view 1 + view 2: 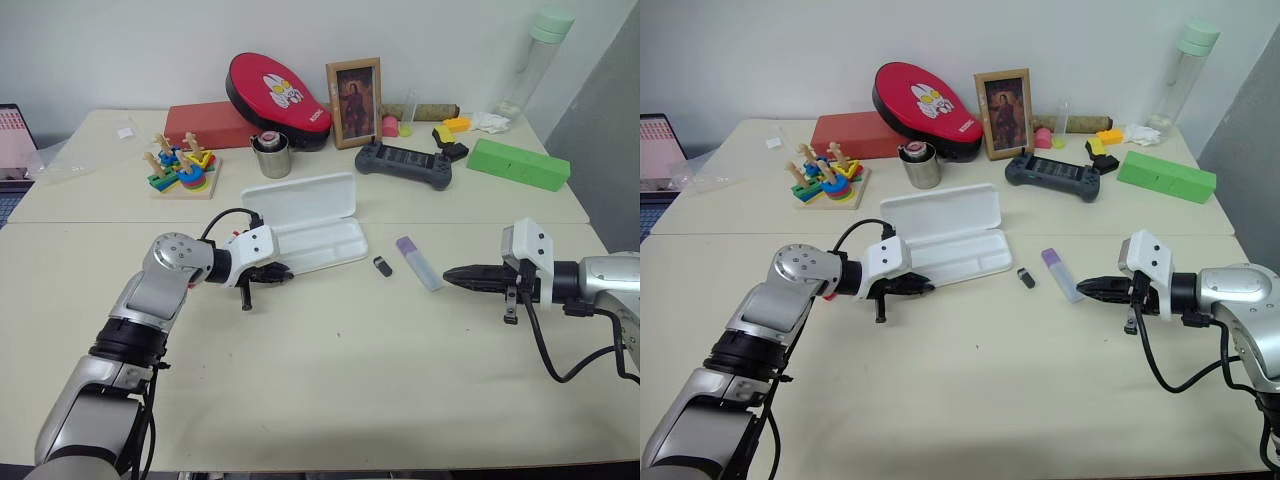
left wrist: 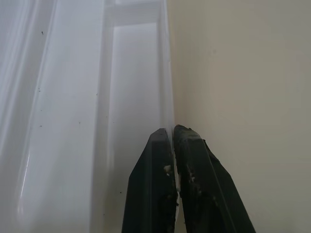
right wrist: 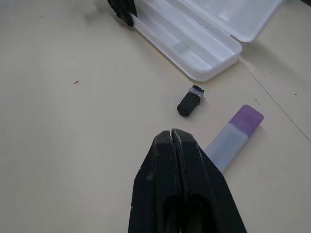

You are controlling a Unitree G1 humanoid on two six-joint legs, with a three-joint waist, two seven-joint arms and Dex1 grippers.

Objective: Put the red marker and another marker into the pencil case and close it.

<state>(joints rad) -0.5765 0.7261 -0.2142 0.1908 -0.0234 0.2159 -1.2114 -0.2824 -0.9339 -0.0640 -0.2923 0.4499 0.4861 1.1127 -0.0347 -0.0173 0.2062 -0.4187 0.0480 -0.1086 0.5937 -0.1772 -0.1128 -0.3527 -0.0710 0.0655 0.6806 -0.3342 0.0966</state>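
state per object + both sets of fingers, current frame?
flat white plastic pencil case: lid open, tray compartments in view hold nothing
short pale-lilac translucent marker: lying flat on the table, capped, outside the case
small black-and-grey cap-like piece: loose on the table between case and lilac marker
left gripper: fingers shut on the case's near rim
right gripper: fingers shut, holding nothing, short of the lilac marker

Silver-grey metal arms, white wrist blocks, looping black cables, black two-fingered left claw (image 1: 278, 271), right claw (image 1: 456, 273)
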